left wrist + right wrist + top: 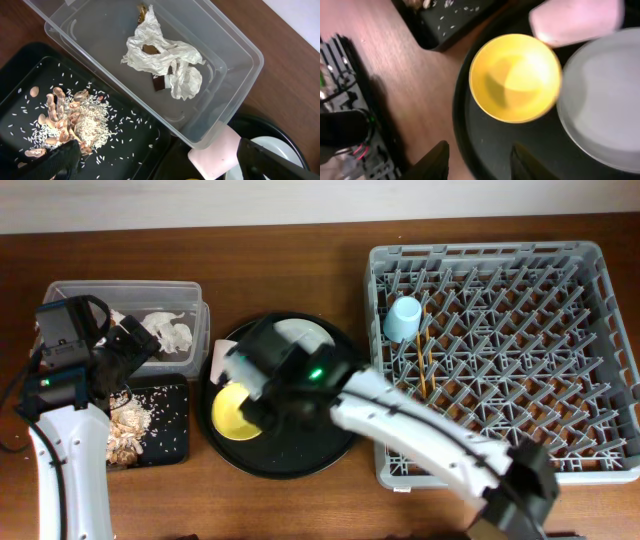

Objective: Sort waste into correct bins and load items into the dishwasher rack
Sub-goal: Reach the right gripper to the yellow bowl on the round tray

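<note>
A yellow bowl (238,412) (515,77), a pale plate (305,335) (605,105) and a pink cup (218,360) (215,152) on its side sit on the round black tray (300,455). My right gripper (482,162) hovers open over the bowl, holding nothing. Over the two bins my left gripper (160,167) is wide open and empty. White napkins (160,50) lie in the clear tub (100,35). Food scraps (75,120) lie in the flat black tray (130,145). The grey rack (490,252) holds a light-blue cup (403,318) and chopsticks (425,355).
The pink cup lies against the clear tub's corner, between the tub and the plate. Loose rice grains are scattered across the flat black tray. My right arm stretches from the lower right across the rack's front left corner. Cables and equipment (345,130) show off the table's edge.
</note>
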